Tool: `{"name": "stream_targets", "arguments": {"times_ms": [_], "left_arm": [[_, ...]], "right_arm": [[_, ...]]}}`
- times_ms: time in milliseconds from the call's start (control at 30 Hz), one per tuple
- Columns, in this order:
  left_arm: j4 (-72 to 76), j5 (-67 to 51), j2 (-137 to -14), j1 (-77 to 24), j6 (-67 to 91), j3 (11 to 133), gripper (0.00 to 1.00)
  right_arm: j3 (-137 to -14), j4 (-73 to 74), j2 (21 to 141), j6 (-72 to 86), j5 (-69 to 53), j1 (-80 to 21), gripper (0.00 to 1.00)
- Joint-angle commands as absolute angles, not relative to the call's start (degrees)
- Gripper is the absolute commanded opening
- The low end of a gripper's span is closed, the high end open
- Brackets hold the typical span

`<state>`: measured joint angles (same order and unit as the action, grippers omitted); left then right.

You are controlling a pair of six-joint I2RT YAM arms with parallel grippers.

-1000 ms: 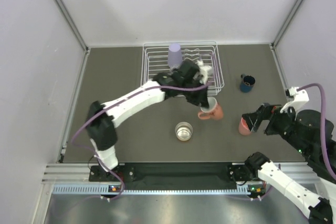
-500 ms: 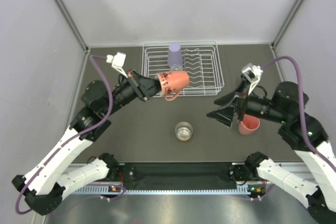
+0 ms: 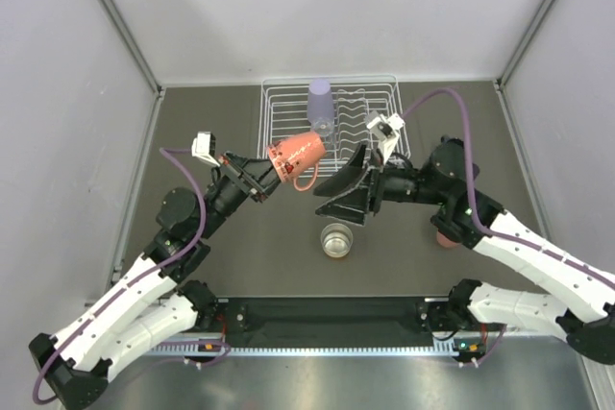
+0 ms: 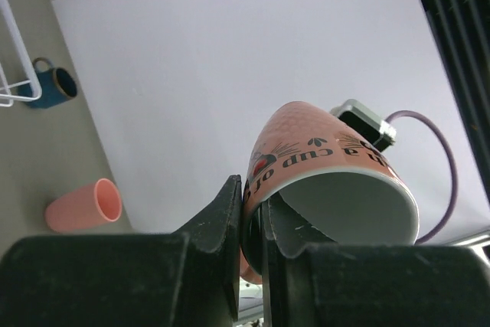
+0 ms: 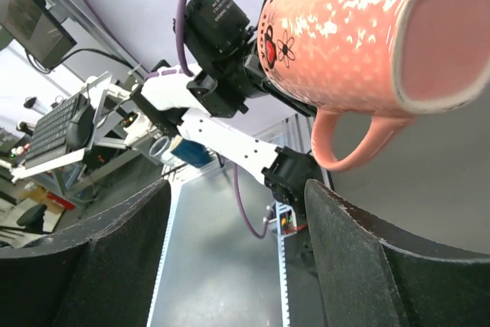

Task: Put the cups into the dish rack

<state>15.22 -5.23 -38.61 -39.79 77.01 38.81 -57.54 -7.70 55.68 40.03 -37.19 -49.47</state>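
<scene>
Nearest the arm bases, the shiny steel cup point(image 3: 336, 239) stands upright on the grey table point(image 3: 192, 122), mouth up, apart from both arms. To the right, the plain pink tumbler point(image 4: 80, 206) sits on the table, mostly hidden under the right forearm in the top view. Above the table, the left gripper point(image 3: 272, 168) pinches the salmon-pink handled mug point(image 3: 298, 153) by its rim, one finger inside the mouth and one outside. The mug is off the table, tipped on its side, base toward the rack, handle hanging down. The right gripper point(image 3: 334, 182) faces it from the right with fingers spread wide, close to the mug but not touching. Beyond, the white dish rack point(image 3: 384, 153) holds the lavender plastic tumbler point(image 3: 321, 103), mouth down. The dark blue handled mug point(image 4: 50, 86) stands on the table just outside the rack.
</scene>
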Motion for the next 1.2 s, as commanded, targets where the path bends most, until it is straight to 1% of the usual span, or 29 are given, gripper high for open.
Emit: {"name": "stream_targets", "arguments": {"times_ms": [0,200,500,700,733,800,933,1100,1167], "left_arm": [[28.2,-4.5,-36.5,-39.7,82.3,39.3,0.0],[27.6,-6.1,-36.5,-39.7,81.9,40.3,0.0],[31.6,-8.4,-37.5,-39.7,84.8,39.6,0.0],[32.0,-8.9,-37.5,-39.8,84.9,38.4,0.0],[32.3,-8.7,-37.5,-39.7,85.3,38.1,0.0],[33.4,-8.9,-37.6,-39.8,85.4,37.2,0.0],[33.9,-9.1,-38.1,-39.7,86.0,36.3,0.0],[34.9,-9.7,-38.8,-39.8,86.2,36.1,0.0],[34.9,-9.8,-39.0,-39.8,86.2,36.1,0.0]], "right_arm": [[-60.7,-15.5,57.2,38.7,-31.6,-52.3,0.68],[-58.8,-16.0,56.8,38.8,-29.0,-53.3,0.66],[-62.0,-19.7,61.2,41.0,-30.6,-53.3,0.63],[-63.9,-22.5,63.3,42.4,-31.7,-53.3,0.57],[-64.2,-22.8,63.5,43.0,-31.8,-53.3,0.54],[-64.7,-23.0,64.5,43.2,-31.9,-53.3,0.52],[-65.3,-24.3,65.9,44.5,-33.1,-53.3,0.44],[-65.6,-25.2,67.2,44.8,-34.2,-53.3,0.42],[-65.8,-25.3,68.0,44.8,-34.6,-53.3,0.37]]}}
